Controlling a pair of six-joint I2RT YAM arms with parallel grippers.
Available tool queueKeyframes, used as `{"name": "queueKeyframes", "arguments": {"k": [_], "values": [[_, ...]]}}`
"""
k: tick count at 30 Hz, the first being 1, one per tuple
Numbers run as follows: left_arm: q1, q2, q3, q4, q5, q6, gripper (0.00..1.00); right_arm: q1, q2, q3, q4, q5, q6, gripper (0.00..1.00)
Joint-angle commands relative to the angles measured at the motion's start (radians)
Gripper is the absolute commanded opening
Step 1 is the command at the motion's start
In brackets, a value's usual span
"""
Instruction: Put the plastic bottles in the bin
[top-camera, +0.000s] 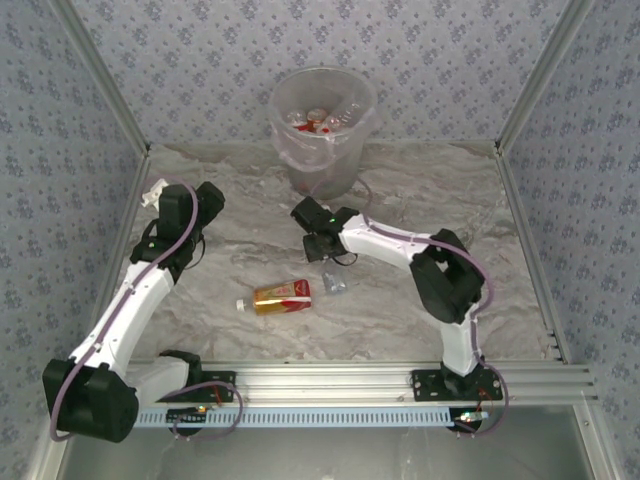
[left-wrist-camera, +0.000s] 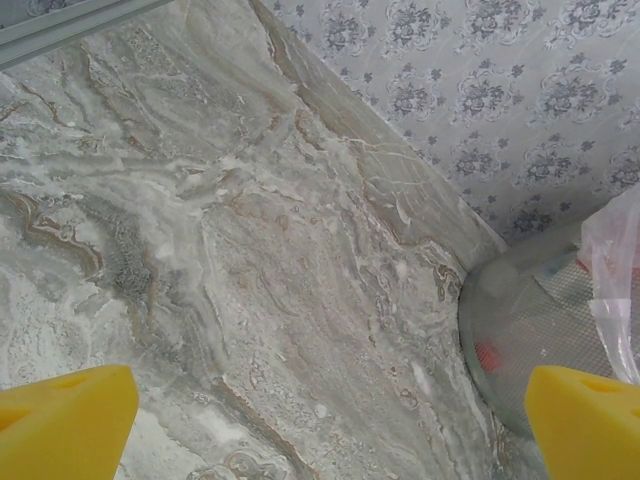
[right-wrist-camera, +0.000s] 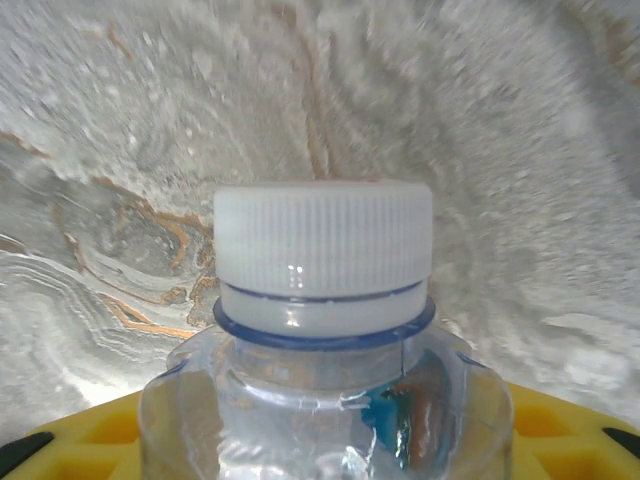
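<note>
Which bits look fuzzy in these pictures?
Right wrist view: the white cap of the bottle is sharp, but the table behind it is smeared and streaky. Left wrist view: the table's veins look crisp. Top view: even light, no glare.

Translucent bin (top-camera: 330, 165) upright at the far edge, several bottles (top-camera: 320, 120) inside; gold-and-red bottle (top-camera: 282, 297) lies sideways mid-surface, a small clear bottle (top-camera: 335, 285) near it

Table (top-camera: 430, 200): marble-patterned, matt, smooth.
Clear bottle (right-wrist-camera: 320, 420): glossy transparent plastic.
Cap (right-wrist-camera: 322, 240): white plastic (vertical ribs, slight sheen).
Bin (top-camera: 338, 162): translucent plastic.
Liner (left-wrist-camera: 615, 270): thin, crinkled clear film.
Front rail (top-camera: 330, 378): brushed metal.
</note>
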Motion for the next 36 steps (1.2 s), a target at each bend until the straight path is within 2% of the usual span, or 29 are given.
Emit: {"name": "queueKeyframes", "arguments": {"k": [1,19,30,36], "values": [[0.007,0.007,0.010,-0.001,0.003,-0.008,0.99,-0.017,-0.098,-0.043,0.061,0.043,-0.016,0.54],[0.039,0.017,0.015,-0.020,0.053,-0.009,1.00,-0.094,-0.440,-0.205,0.304,0.072,-0.062,0.52],[0.039,0.011,0.016,-0.044,0.078,0.043,0.99,-0.244,-0.491,-0.102,0.414,-0.115,-0.107,0.52],[0.043,-0.021,-0.012,-0.050,0.064,0.055,1.00,-0.350,-0.416,0.096,0.445,-0.211,-0.168,0.52]]}}
